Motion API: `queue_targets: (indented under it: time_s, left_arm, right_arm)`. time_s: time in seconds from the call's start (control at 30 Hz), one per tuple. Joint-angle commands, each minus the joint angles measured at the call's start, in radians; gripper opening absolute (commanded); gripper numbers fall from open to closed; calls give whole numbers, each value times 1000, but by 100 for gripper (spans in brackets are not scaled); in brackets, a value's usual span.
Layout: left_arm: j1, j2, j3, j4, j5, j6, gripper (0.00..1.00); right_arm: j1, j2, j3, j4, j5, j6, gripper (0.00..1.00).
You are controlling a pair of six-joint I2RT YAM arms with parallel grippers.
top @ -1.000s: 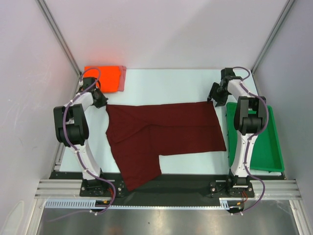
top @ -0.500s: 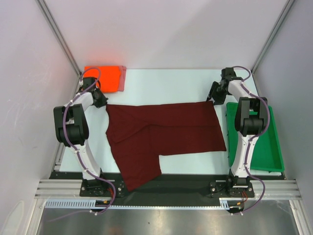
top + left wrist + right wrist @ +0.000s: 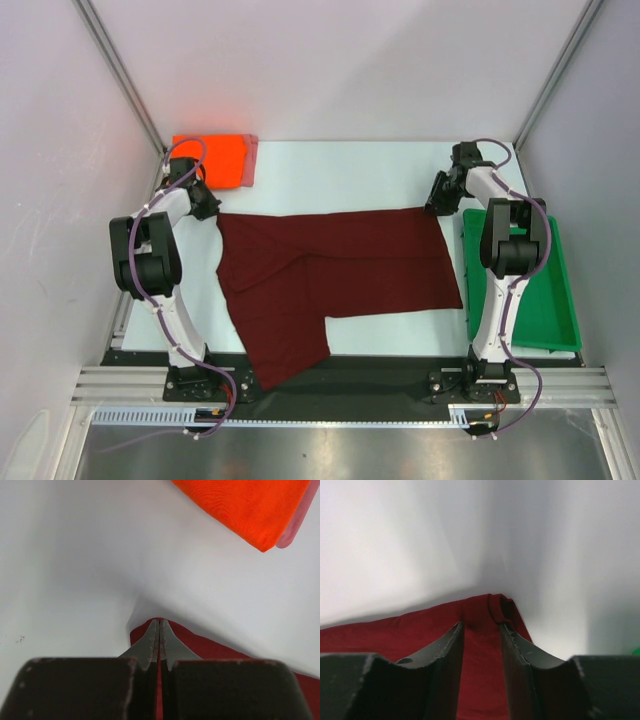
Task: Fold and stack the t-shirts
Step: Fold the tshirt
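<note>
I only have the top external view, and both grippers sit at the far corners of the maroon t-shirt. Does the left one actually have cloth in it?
Observer: Yes. In the left wrist view the left gripper is shut, with a corner of the maroon t-shirt pinched between its fingers.
Operator: And the right one?
Observer: The right gripper is open. Its fingers stand apart and straddle the other far corner, with cloth lying between them.
Operator: Is that corner flat?
Observer: No, its tip is rolled into a small bunch just past the fingertips.
</note>
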Motion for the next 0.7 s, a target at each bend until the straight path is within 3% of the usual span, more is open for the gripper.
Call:
queue_targets:
  time_s: [0.0, 0.27, 0.4, 0.67]
  left_arm:
    - [15, -34, 6, 22, 2, 29, 0]
    - [14, -25, 9, 20, 5, 29, 0]
    - [15, -20, 9, 20, 8, 29, 0]
    - [18, -34, -10, 30, -10, 24, 0]
  right_arm:
    - [5, -30, 7, 47, 10, -7, 37]
    - [1, -1, 23, 67, 47, 17, 18]
    - [-3, 17, 41, 77, 57, 28, 0]
    - [-18, -12, 52, 113, 99, 39, 0]
